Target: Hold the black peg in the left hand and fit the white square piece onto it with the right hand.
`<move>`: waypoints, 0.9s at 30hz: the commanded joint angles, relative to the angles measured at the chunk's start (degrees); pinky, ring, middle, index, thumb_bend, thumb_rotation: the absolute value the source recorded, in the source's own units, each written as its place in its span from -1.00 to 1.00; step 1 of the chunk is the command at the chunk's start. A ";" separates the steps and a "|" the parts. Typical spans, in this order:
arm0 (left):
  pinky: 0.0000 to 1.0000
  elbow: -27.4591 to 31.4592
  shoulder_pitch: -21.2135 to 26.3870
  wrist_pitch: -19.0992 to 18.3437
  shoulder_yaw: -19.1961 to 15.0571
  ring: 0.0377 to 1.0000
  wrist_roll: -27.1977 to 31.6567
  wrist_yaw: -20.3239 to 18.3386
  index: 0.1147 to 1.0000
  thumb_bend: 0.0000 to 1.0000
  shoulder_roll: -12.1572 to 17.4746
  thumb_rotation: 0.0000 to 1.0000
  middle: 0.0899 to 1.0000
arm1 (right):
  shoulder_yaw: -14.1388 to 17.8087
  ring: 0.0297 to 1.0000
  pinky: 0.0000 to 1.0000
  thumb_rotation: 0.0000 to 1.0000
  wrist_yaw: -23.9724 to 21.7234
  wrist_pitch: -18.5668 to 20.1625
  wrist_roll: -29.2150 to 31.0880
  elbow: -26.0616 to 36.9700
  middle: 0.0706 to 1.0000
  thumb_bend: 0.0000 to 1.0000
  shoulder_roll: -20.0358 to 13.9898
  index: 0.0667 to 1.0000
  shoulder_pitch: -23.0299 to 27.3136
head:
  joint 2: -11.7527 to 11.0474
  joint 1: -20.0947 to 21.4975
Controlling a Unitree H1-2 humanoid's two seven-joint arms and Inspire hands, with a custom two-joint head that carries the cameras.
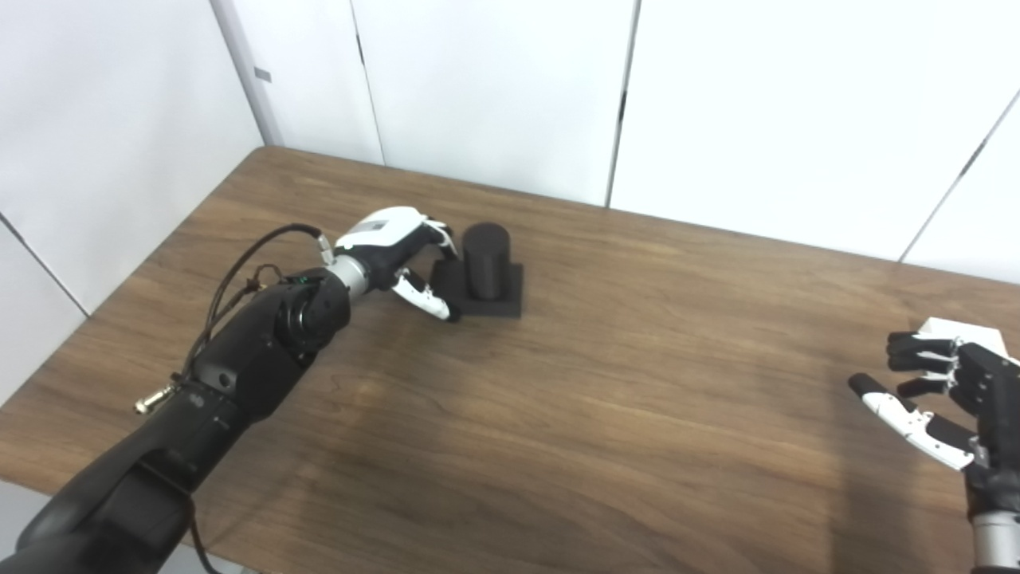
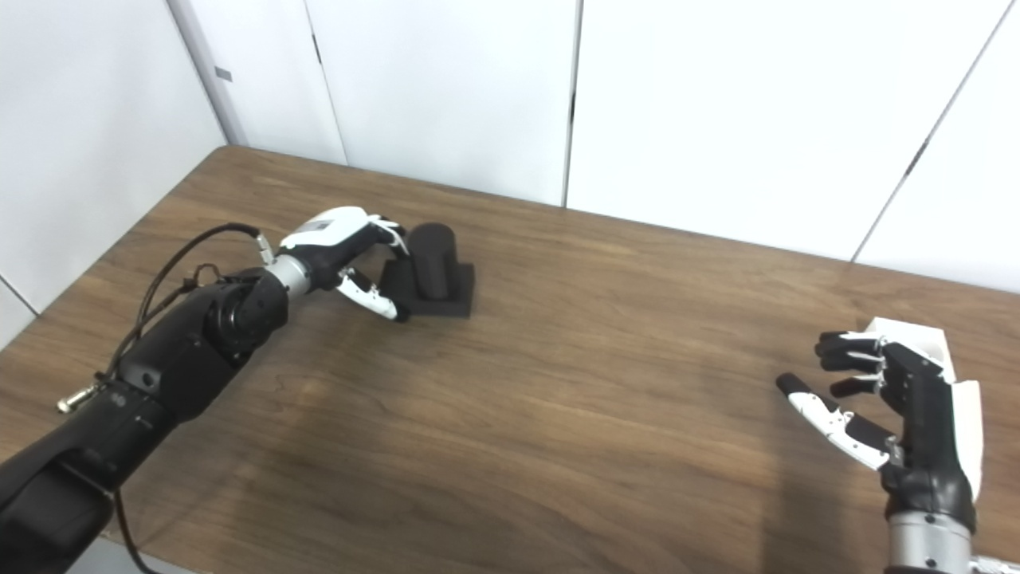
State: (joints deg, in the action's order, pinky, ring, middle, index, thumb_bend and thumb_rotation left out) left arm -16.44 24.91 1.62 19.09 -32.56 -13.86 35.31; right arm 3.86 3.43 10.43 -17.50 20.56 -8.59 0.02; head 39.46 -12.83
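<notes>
White wall panels with dark seams close off the far side of the scene, and below them a wood-grain bench [image 1: 637, 383] fills most of both head views, its brown top running from the far left corner down to the near edge.

Next in size is the left arm [image 1: 239, 375], a bulky black limb that enters from the lower left, with a dark cable looping over its upper side and a small brass fitting on its outer edge. It reaches across the left half of the bench toward the far side.

At its end, the left hand [image 1: 390, 255], white-backed with black fingers [image 1: 426, 299], sits just beside the black peg [image 1: 484, 259]. Its fingers are spread apart and curved toward the peg's near-left side; the thumb tip lies by the corner of the base. Whether any finger actually touches the peg cannot be told, and the hand has not closed around it.

That peg is an upright dark cylinder on a flat square black base, standing on the bench left of centre, toward the back.

Well apart, at the right edge, the right hand [image 2: 892, 406] hangs with fingers loosely curled and separated, holding nothing.

Just behind it, partly hidden, lies the white square piece [image 2: 916, 335] on the bench.
</notes>
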 commanded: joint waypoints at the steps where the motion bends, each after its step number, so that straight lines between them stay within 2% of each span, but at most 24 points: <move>1: 0.87 1.77 0.31 5.09 1.55 0.92 -1.57 0.15 -0.15 0.05 0.66 -0.87 0.78 | 0.16 0.11 -0.12 -0.77 0.89 -2.81 -0.82 1.24 0.21 0.00 -0.50 -0.09 1.68 | 0.00 -0.04; 5: 0.86 2.53 0.03 9.12 2.02 0.91 -2.10 0.56 -0.16 0.05 0.02 -0.87 0.75 | 0.27 0.14 -0.09 -0.77 0.49 -2.31 0.14 1.73 0.22 -0.01 -0.27 -0.09 1.57 | 0.29 0.49; 11: 0.94 6.34 -0.38 10.19 3.54 0.93 -3.18 -2.24 -0.16 0.05 -0.94 -0.87 0.77 | 0.14 0.15 -0.07 -0.77 0.67 -3.15 -0.07 1.50 0.23 -0.01 -0.43 -0.09 1.33 | 0.67 1.69; 15: 0.87 7.18 -0.51 12.53 4.64 0.90 -3.89 -2.53 -0.16 0.05 -2.20 -0.87 0.76 | 0.20 0.13 -0.09 -0.77 1.23 -5.24 -0.15 0.07 0.21 0.00 -0.53 -0.09 1.52 | 0.78 2.60; 24: 0.80 8.06 -0.93 14.35 8.01 0.87 -4.84 -4.74 -0.16 0.05 -5.78 -0.87 0.75 | 0.19 0.13 -0.09 -0.77 1.54 -7.32 -0.56 -1.42 0.21 0.00 -0.63 -0.09 1.64 | 1.30 3.95; 27: 0.80 7.34 -1.21 15.74 9.25 0.88 -4.96 -4.44 -0.16 0.05 -7.04 -0.87 0.75 | 0.15 0.14 -0.08 -0.77 1.34 -7.24 -0.39 -1.28 0.21 0.00 -0.49 -0.09 1.53 | 1.69 4.95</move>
State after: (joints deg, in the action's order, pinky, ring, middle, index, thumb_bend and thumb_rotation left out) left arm -9.28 24.27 14.60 25.66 -36.29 -16.55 29.75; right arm 3.85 3.96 5.90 -17.50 17.92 -8.69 0.00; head 40.96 -8.27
